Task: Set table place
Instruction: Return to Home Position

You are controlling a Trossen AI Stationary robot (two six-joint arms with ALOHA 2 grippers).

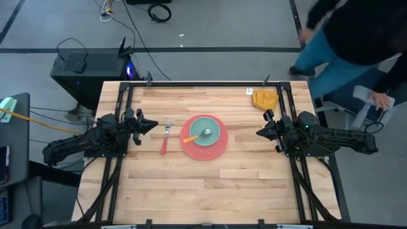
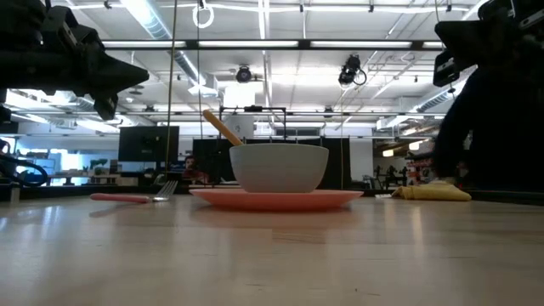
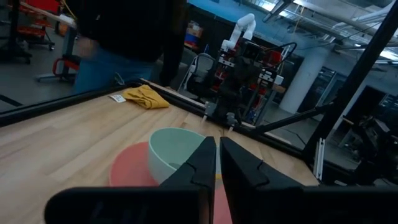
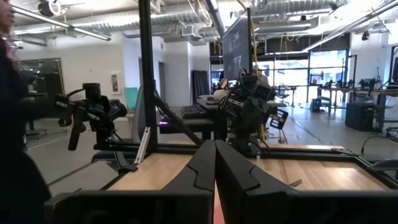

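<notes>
A round pink plate (image 1: pixel 205 145) lies at the middle of the wood table (image 1: pixel 203 191). A pale-teal bowl (image 1: pixel 205 130) stands on it, with an orange-handled spoon (image 1: pixel 196 136) resting inside, its handle leaning on the bowl's rim. A red-handled fork (image 1: pixel 165 138) lies flat on the table left of the plate. My left gripper (image 1: pixel 152 125) hangs shut and empty above the table, left of the fork. My right gripper (image 1: pixel 259 131) hangs shut and empty right of the plate. The bowl also shows in the left wrist view (image 3: pixel 174 152).
A crumpled yellow cloth (image 1: pixel 265 98) with a small white tag lies at the table's far right corner. Black rails (image 1: pixel 121 121) run along the table's edges. A person (image 1: pixel 356 38) stands beyond the far right corner.
</notes>
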